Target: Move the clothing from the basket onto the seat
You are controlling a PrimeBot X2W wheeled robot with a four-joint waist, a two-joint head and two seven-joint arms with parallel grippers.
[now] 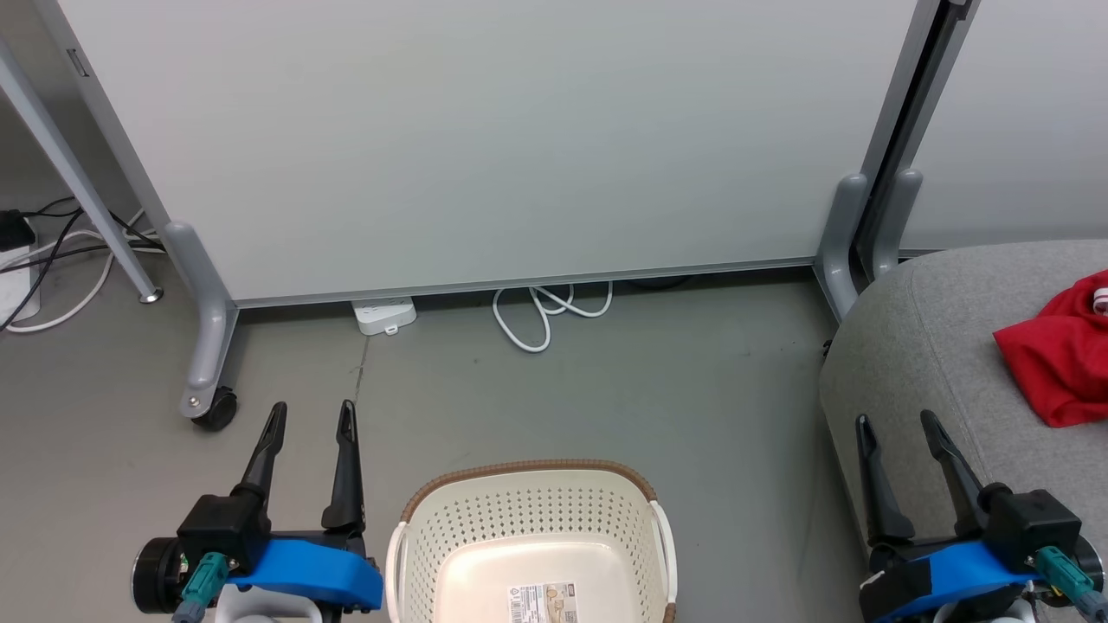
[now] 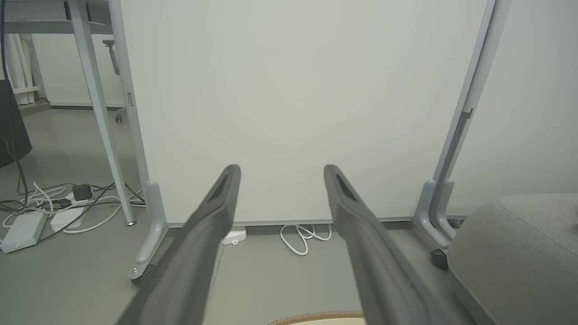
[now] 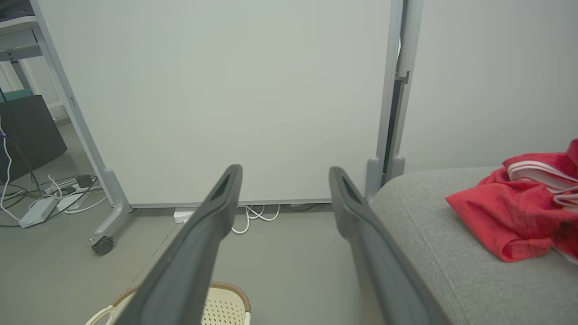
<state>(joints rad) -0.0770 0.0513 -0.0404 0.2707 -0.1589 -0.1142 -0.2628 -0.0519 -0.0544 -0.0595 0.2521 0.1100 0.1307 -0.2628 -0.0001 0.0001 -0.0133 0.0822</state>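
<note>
Floor: a smooth grey floor (image 1: 606, 389) carries the furniture and the basket.
Room: a tall pale-grey partition panel (image 1: 485, 138) on grey metal feet stands across the back. A white power strip (image 1: 384, 315) and a looped white cable (image 1: 545, 316) lie at its lower edge.
Seat: a large light-grey fabric-upholstered seat (image 1: 917, 346) with a rounded corner stands at the right.
Clothing: soft red clothing (image 1: 1060, 363) with white striped trim lies crumpled on top of the seat, well apart from the basket.
Basket: a cream-white perforated plastic basket (image 1: 528, 510) with a brown woven-look rim stands on the floor between the 2 tools. A barcode label (image 1: 543, 603) shows on its inner bottom.
Left tool: the left tool (image 1: 312, 407) has its 2 long dark fingers spread wide. It grips nothing and sits just left of the basket.
Right tool: the right tool (image 1: 893, 419) has its 2 fingers equally parted and holds nothing. It is at the seat's near corner, with the clothing off to its right.
</note>
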